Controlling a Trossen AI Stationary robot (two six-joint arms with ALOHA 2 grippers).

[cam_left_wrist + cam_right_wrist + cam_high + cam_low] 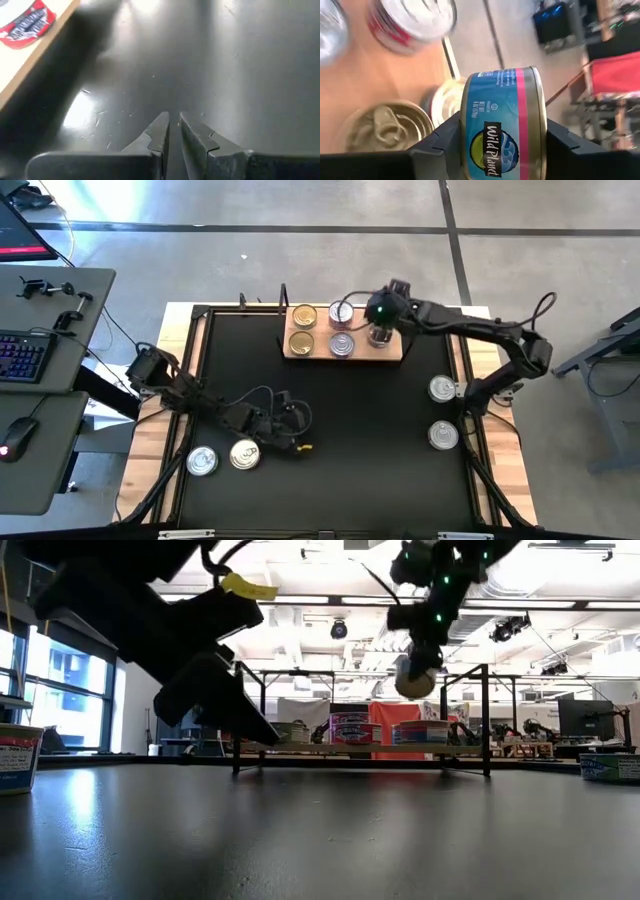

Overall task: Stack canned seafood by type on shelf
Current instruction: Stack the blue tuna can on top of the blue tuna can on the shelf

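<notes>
The wooden shelf [392, 352] stands at the table's far middle. Two gold tins [302, 328] sit at its left end and two silver tins [342, 328] at its middle. My right gripper [380, 330] hangs over the shelf's right end, shut on a blue-and-pink-labelled tin [502, 125], which also shows in the low view [415, 678]. My left gripper [174, 127] is shut and empty, low over the black tabletop at the near left [292, 438]. A silver tin [203, 461] and a gold tin [245, 454] stand beside it. My right gripper pinches the tin between its two fingers [445, 137], one on each flat end, with the labelled side wall [502, 100] facing the wrist camera. The fingers come from above. The tin is turned on its edge and lifted clear above the shelf board.
Two silver tins [443, 388] [443, 435] stand on the tabletop at the right. A red-labelled tin [25, 22] sits on the wooden shelf. The shelf's black posts [485, 720] rise at its ends. Open black tabletop [360, 420] lies in the middle.
</notes>
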